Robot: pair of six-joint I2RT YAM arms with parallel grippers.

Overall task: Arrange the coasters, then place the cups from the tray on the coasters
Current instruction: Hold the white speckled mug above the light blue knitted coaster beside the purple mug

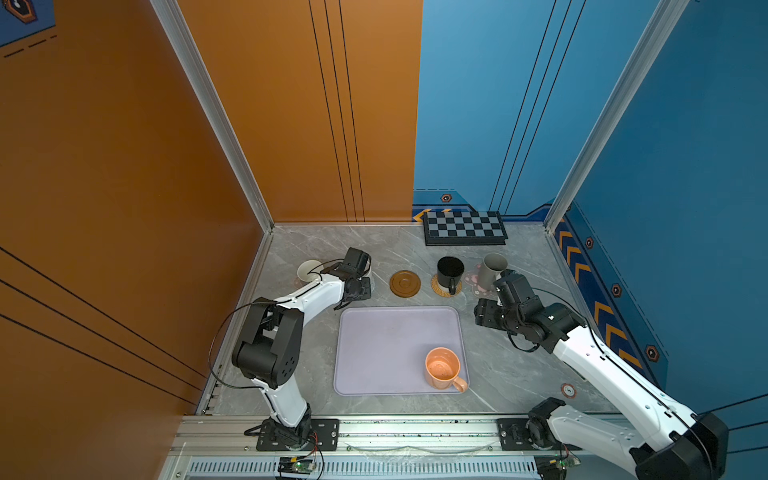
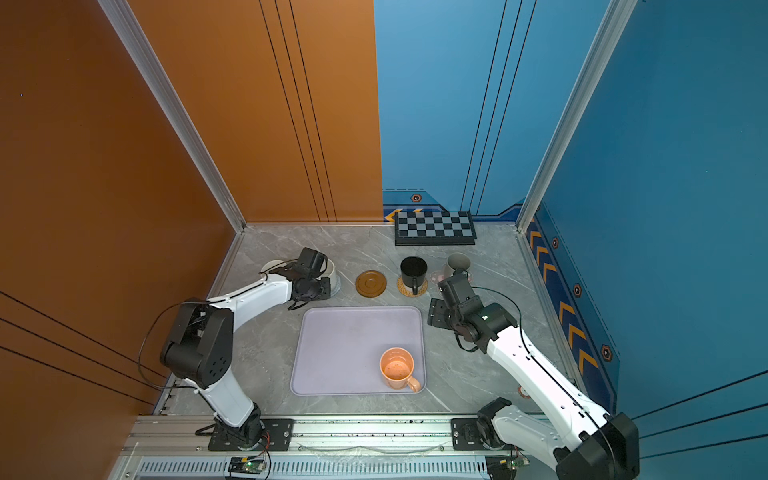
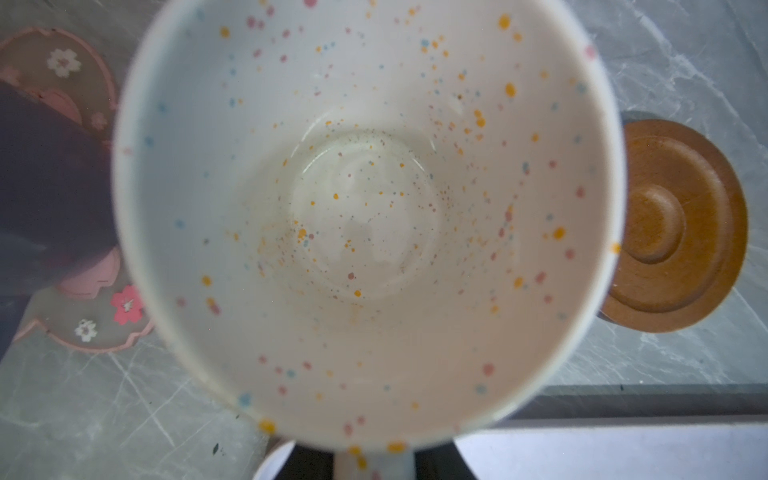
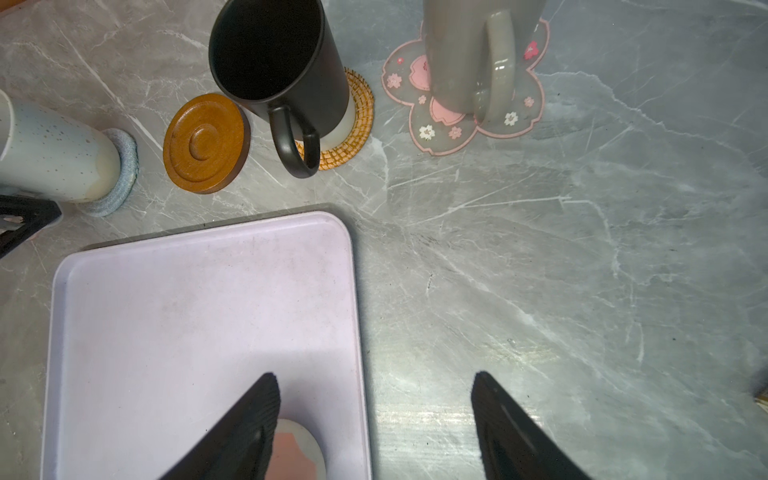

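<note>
The left fingers (image 1: pixel 359 289) are down at the speckled mug (image 3: pixel 365 208), which stands upright on the grey spiral coaster (image 4: pixel 124 166). In the left wrist view dark shapes flank its handle, but I cannot tell whether they are clamped on it or loose. Just beyond those fingers, on the outer side, the lavender mug (image 1: pixel 308 270) sits on a pink flower coaster (image 3: pixel 62 54). On their inner side lies the wooden coaster (image 1: pixel 404 283), bare. The right fingers (image 4: pixel 249 424) are spread wide with nothing between them. One hangs over the far corner of the tray (image 1: pixel 374 353), the other over the bare counter (image 1: pixel 498 374). Just ahead of them the grey mug (image 1: pixel 493 266) stands on the second pink flower coaster (image 4: pixel 436 137). Beside it, towards the middle, the black mug (image 1: pixel 450 269) rests on the woven coaster (image 4: pixel 357 120), handle towards the tray. The orange mug (image 1: pixel 442 368) is the only one on the tray, upright in the near corner on the right arm's side, well back from the right fingers. A chequered board (image 1: pixel 465 227) lies against the far wall, well beyond both pairs of fingers.
</note>
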